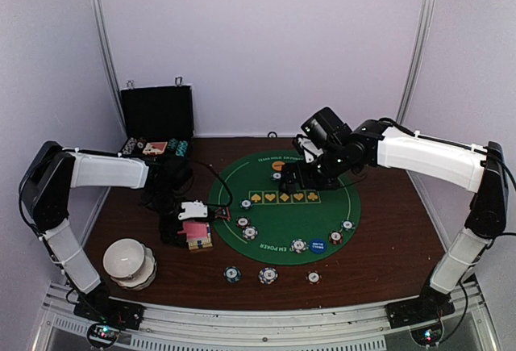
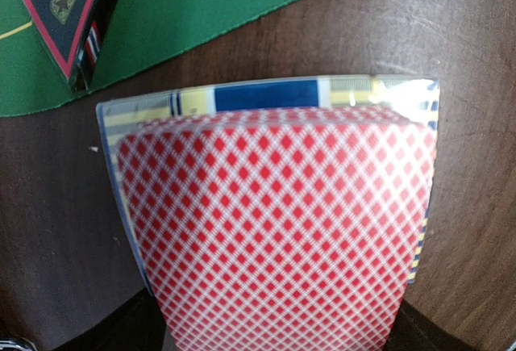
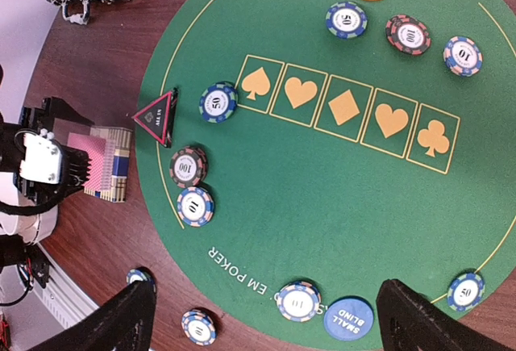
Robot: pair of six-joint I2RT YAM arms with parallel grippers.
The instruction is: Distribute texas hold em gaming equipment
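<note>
Left gripper [image 1: 187,215] straddles the pink-backed playing cards [image 2: 278,222]; right gripper [image 3: 270,323] spread wide, empty.
The cards lie on the table [image 1: 387,246] just off the green mat's [image 1: 306,222] left edge; whether the left jaws press them is hidden. Right fingers [image 3: 419,319] are cut off.

Dark brown wooden table [image 1: 387,238], nothing fancy. Round green felt poker mat [image 1: 282,222] flat across the middle. Black hinged case [image 1: 157,113] standing open in the back left corner. White bowl stack [image 1: 129,261] at the front left. Striped card box [image 3: 121,169] just off the mat's left edge, pink-backed cards [image 1: 194,231] on top. Three striped chips [image 1: 268,275] in a loose row on bare wood near the front, just off the mat.
</note>
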